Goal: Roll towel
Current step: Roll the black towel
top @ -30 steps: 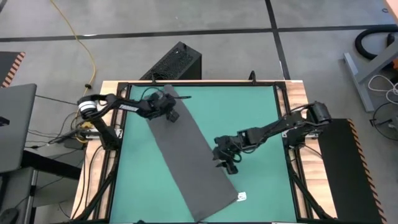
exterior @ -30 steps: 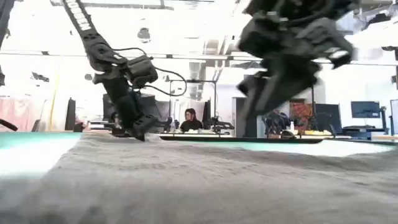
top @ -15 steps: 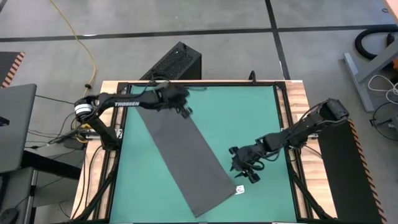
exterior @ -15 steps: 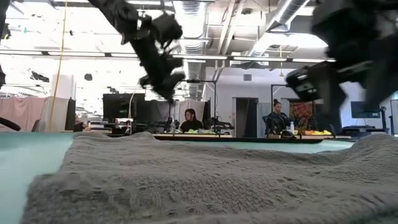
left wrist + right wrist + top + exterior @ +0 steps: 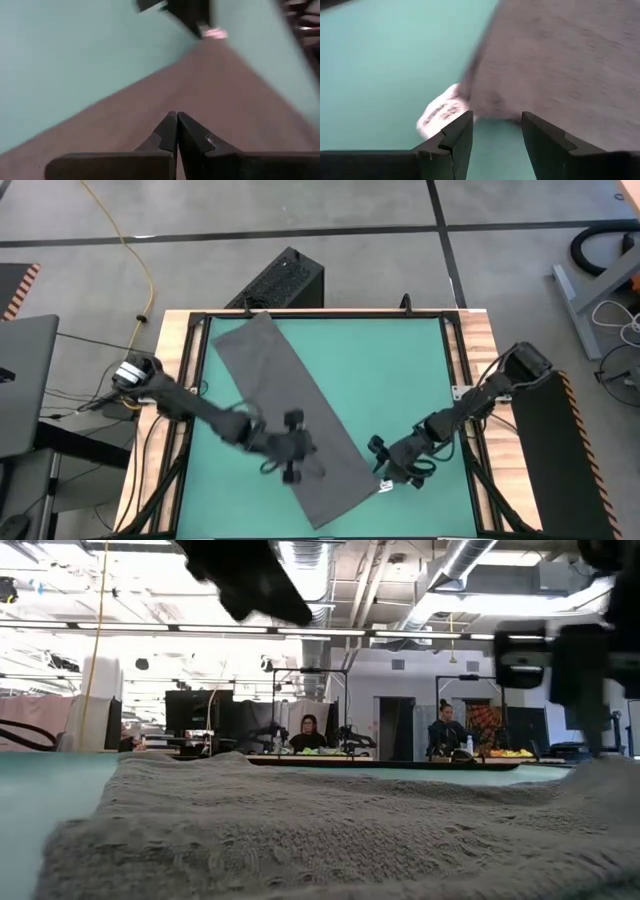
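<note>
The dark grey towel (image 5: 295, 415) lies flat as a long strip on the teal mat (image 5: 400, 370), slanting from the far left to the near middle. My left gripper (image 5: 303, 455) is shut and hovers over the strip's near half; in the left wrist view (image 5: 176, 116) its tips point along the cloth (image 5: 215, 95). My right gripper (image 5: 383, 473) stands open beside the towel's near right corner, where a small white tag (image 5: 386, 487) sticks out. In the right wrist view (image 5: 495, 117) the tag (image 5: 440, 116) and the cloth's edge (image 5: 485, 100) lie just past the fingers.
A black frame (image 5: 470, 330) borders the mat. A black box (image 5: 285, 280) stands on the floor beyond the far edge, and a laptop (image 5: 25, 380) sits left of the table. Bare mat lies right of the towel. People sit far behind the table (image 5: 305, 732).
My left gripper has left the towel's far end, risen, and swung fast toward the table's near edge, now over the strip's near half. My right gripper has moved off the towel toward the near right, down to the tagged corner. The far end now lies uncovered and flat.
</note>
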